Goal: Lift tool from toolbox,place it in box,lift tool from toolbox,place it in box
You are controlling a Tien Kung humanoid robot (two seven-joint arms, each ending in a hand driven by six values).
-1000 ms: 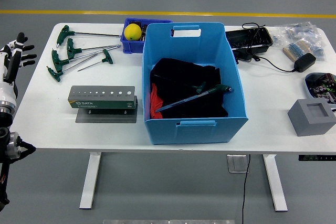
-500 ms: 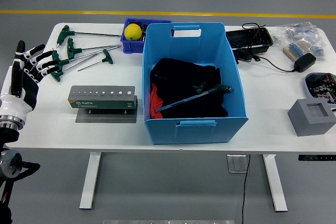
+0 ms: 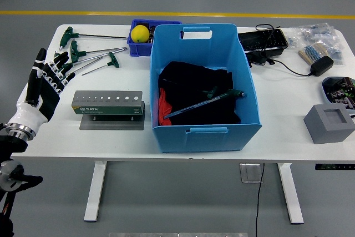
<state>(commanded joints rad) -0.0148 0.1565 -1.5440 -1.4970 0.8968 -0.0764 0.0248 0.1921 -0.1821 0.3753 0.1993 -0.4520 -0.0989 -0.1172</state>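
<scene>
So I am judging the job as partly done: two green-handled tools (image 3: 213, 99) are lying inside the blue box (image 3: 205, 131), on top of dark cloth (image 3: 188, 81) with a strip of red showing at its left. Several more T-handle keys (image 3: 83, 55) with green grips are lying loose on the bench (image 3: 166, 137) at its far left, fanned out just beyond my left robot hand (image 3: 47, 79). That robot hand is hovering over the left end of the bench with its fingers (image 3: 58, 65) spread apart and holding nothing, its fingertips close to the nearest green handles; I cannot tell whether they are touching. My right robot hand is not showing at all. If more tools are still wanted in the box, the loose keys are looking like what is left to fetch.

Just beside my robot hand, the grey tool holder (image 3: 108, 105) is standing empty, a row of holes along its top. Its front label is reading "SATA"; the smaller print beside it is too fine for me to read. Beyond the box, a small blue bin (image 3: 133, 47) is holding a yellow ball (image 3: 140, 33).
</scene>
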